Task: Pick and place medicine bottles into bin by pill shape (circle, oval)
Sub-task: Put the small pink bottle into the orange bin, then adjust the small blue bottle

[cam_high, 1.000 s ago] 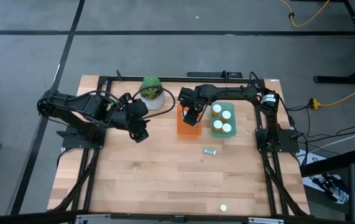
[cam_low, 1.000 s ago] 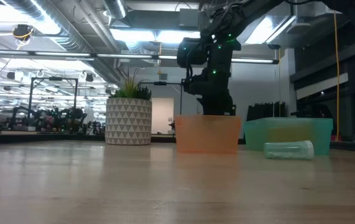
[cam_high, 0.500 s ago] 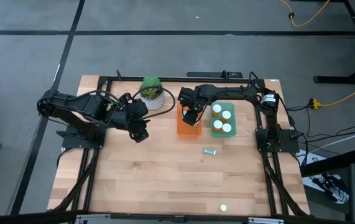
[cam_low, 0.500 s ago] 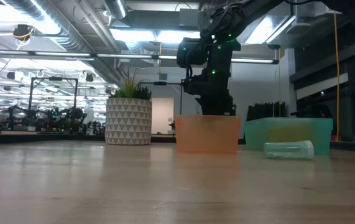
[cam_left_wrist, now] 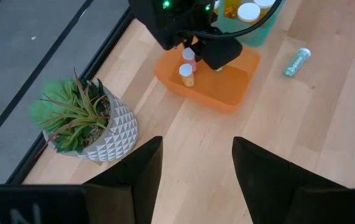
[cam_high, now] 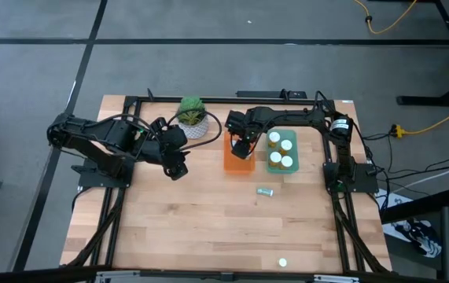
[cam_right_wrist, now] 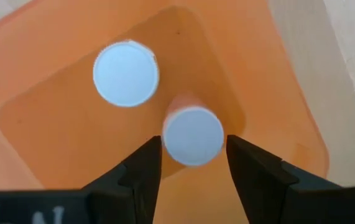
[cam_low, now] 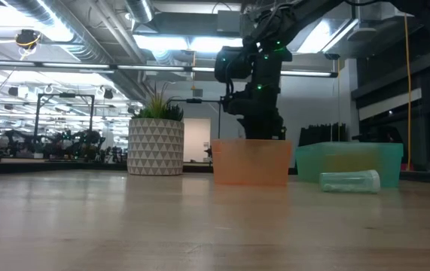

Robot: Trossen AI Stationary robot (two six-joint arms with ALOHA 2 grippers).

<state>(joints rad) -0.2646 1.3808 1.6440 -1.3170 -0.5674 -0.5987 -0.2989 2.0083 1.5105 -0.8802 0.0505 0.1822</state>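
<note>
My right gripper reaches down into the orange bin and is letting go of a white-capped medicine bottle. A second white-capped bottle stands on the bin's floor beside it. Four more white-capped bottles stand in the green bin next to it. A clear bottle lies on its side on the table nearer the front. My left gripper is open and empty, over the table left of the orange bin. My right gripper is part open around the bottle's round white cap, one finger on either side. The fingers come from above, pointing down into the bin. The bottle stands upright, cap up, low in the bin; whether its bottom rests on the floor cannot be told.
A green plant in a white patterned pot stands at the back, left of the bins. A small white cap lies near the table's front edge. Bare wood lies between the bins and the front edge.
</note>
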